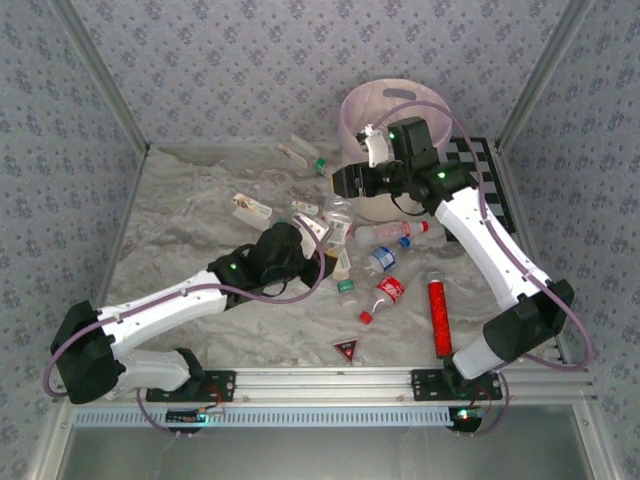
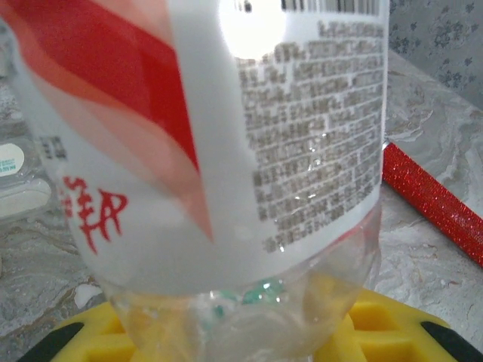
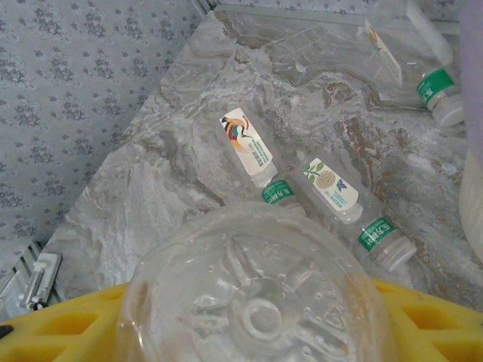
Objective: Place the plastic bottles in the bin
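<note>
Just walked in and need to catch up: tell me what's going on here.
Two robot arms are clearing plastic bottles into the bin. The left gripper is shut on a red-and-white labelled bottle. The right gripper is closing on a clear bottle beside the bin. Several other bottles lie on the table.

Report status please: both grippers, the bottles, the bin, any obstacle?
Left gripper shut on red-and-white labelled bottle. Right gripper beside bin, clear bottle between its jaws, grip unclear. More bottles loose on table; path to bin looks free.
</note>
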Available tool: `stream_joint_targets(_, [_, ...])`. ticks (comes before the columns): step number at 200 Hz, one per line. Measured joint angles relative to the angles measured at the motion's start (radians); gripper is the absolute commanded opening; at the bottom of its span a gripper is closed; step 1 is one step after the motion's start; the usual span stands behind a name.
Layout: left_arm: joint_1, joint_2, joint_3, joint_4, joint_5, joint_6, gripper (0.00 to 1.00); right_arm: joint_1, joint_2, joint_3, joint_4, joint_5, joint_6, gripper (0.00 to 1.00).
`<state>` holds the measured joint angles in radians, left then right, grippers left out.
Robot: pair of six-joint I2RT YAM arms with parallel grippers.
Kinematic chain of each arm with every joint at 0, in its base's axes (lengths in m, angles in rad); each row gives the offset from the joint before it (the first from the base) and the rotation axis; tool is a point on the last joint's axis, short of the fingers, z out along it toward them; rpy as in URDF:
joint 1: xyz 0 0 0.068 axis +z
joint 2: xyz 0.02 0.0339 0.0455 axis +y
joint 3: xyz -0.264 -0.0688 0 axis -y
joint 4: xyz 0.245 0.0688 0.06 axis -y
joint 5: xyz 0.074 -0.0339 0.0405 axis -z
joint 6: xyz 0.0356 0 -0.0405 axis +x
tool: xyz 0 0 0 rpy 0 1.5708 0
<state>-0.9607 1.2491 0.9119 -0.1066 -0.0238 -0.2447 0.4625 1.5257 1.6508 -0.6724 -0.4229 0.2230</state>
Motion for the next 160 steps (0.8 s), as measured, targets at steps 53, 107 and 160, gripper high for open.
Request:
stream_joint_targets(53, [-0.002, -0.002, 0.012, 0.021, -0.026, 0.0, 0.99, -0.069, -0.004, 0.222, 0.006, 0.124, -0.008, 0.58])
stream_joint_targets(107, [-0.002, -0.078, -0.028, 0.033, -0.086, -0.053, 0.99, -0.193, -0.048, 0.327, 0.254, 0.374, -0.04, 0.39])
stream_joint_targets(160, [-0.002, -0.135, -0.072, 0.013, -0.153, -0.098, 0.99, -0.214, 0.135, 0.442, 0.443, 0.584, -0.171, 0.31])
